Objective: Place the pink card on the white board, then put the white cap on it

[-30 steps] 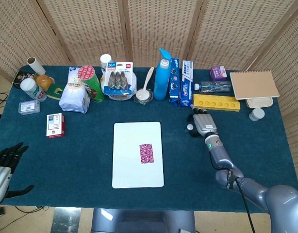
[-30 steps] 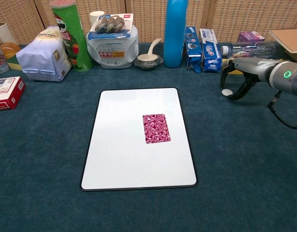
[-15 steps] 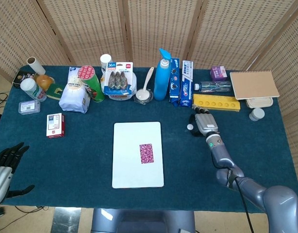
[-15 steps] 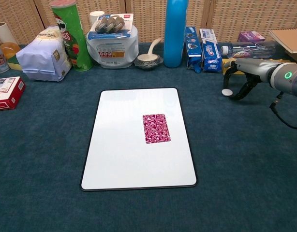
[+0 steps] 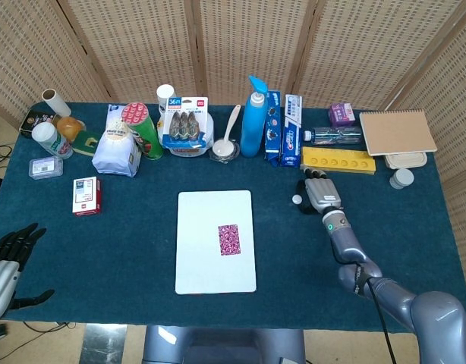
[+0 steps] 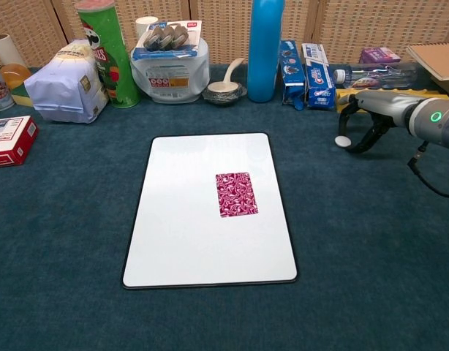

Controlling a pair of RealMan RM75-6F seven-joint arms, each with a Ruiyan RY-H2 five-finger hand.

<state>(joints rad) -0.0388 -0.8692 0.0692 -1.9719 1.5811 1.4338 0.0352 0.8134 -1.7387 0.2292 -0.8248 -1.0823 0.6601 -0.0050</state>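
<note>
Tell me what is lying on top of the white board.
Only the pink card lies flat on the white board, right of its centre. The white cap is off it, on the cloth by the right hand. What is under the card is hidden.

Pink patterned card [image 6: 237, 194] lies flat on the white board [image 6: 188, 234], right of centre; small white cap [image 6: 343, 140], seemingly on cloth, well right of the board.

Swirly pink card [image 6: 237, 194] (magenta-and-white) on white board [image 6: 188, 234], teal cloth [image 6: 371, 241].
</note>
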